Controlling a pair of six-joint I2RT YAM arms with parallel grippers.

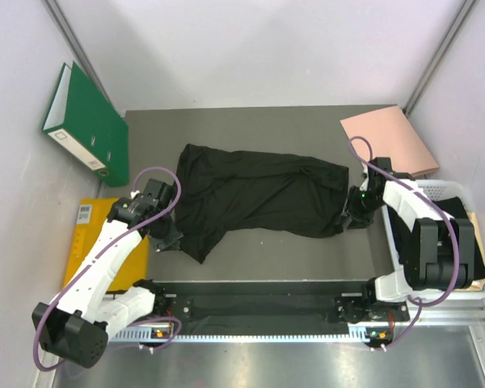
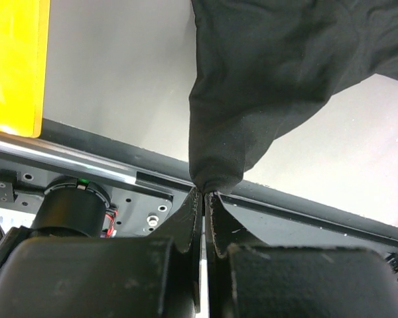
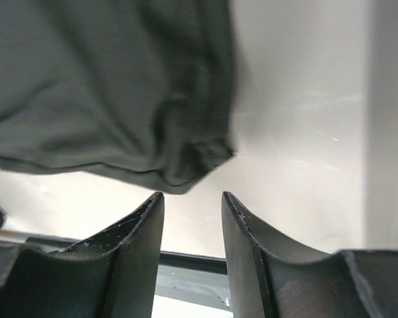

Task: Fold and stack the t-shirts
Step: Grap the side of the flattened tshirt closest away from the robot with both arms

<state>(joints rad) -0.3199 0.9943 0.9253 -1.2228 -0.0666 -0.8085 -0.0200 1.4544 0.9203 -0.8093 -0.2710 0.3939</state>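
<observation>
While black t-shirt [image 1: 259, 194] lies rumpled, spread sideways, left gripper [image 2: 204, 193] pinches its corner; right gripper [image 3: 192, 195] parted, empty.

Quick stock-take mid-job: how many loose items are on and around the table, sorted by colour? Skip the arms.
Black: 1, the black fabric t-shirt, lying spread out.
Green: 1, the green lever-arch binder.
Yellow: 1, the flat yellow folder.
Pink: 1, the flat pink folder.
White: 1, the white plastic basket; its contents are mostly hidden.
Total: 5.
</observation>
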